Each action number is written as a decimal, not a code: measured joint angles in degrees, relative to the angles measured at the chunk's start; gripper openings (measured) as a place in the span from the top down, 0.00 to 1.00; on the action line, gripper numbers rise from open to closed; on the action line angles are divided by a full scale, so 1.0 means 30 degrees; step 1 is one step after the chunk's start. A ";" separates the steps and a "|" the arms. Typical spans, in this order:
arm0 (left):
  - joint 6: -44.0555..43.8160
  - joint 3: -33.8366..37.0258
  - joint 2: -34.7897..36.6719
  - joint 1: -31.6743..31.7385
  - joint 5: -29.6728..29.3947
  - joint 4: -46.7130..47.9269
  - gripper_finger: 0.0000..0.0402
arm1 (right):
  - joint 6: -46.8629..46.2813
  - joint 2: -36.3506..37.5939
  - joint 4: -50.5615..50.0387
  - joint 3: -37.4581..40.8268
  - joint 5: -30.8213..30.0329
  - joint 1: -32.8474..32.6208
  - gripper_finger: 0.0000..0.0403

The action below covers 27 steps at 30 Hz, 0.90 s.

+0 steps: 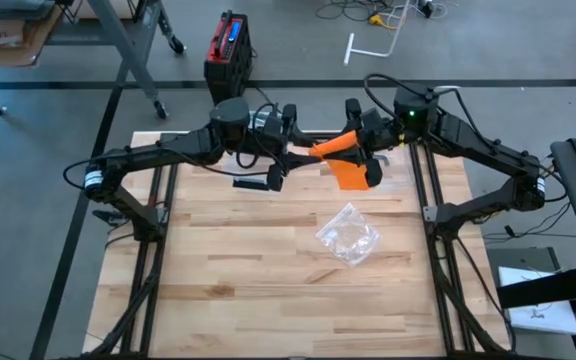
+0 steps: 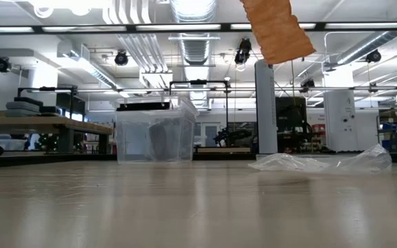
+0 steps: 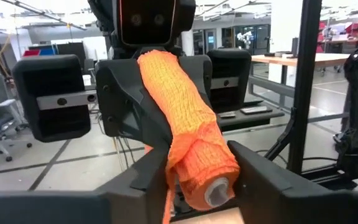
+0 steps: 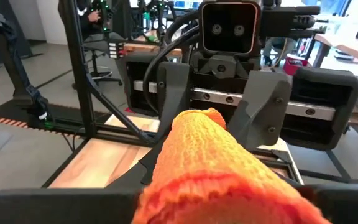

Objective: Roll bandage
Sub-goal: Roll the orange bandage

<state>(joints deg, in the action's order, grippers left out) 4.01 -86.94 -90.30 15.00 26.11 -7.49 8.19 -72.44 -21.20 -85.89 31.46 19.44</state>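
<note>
**Above the table's far edge: an orange bandage roll bridged between two grippers**

Above the far edge of the wooden table [image 1: 268, 260], the orange bandage [image 1: 336, 150] hangs in the air between the two arms, clear of the tabletop. The left gripper [image 3: 194, 180] has its fingers [image 3: 263, 171] on either side of the rolled end, where the pale core of the roll shows; the fingers flank the roll closely, but whether they are already pressing on it cannot be told. The right gripper [image 1: 366, 150] is clamped on the opposite end of the bandage, its fingers largely hidden behind the fabric in the right wrist view. A loose tail of bandage [image 2: 276, 29] hangs down from the right gripper's side (visible at the top of the low view). A crumpled clear plastic wrapper [image 1: 348, 235] lies on the table, nearer than the bandage and well apart from it.

The governing relation: the bandage's long axis runs from one gripper straight to the other, so each gripper faces the other along the roll. Both arms are equally near. Judged from this, rolling depends on one gripper turning about that shared axis while the other holds fast.
</note>
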 joint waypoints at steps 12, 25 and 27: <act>0.2779 0.0011 0.0208 -0.0029 -0.2406 0.0518 0.93 | -0.5956 0.0066 0.0017 -0.0022 -0.1046 0.0036 0.64; 0.6018 0.0058 0.0307 0.0008 -0.4831 0.0570 0.89 | -1.3067 0.0021 -0.0671 -0.0036 -0.3631 0.0977 0.33; 0.6018 0.0058 0.0313 0.0021 -0.4824 0.0691 0.89 | -1.3026 0.0013 -0.0741 -0.0036 -0.3805 0.1174 0.30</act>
<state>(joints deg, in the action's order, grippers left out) 22.06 -86.76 -89.36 15.07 11.64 -5.42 -30.89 -72.40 -23.42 -86.00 20.05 22.96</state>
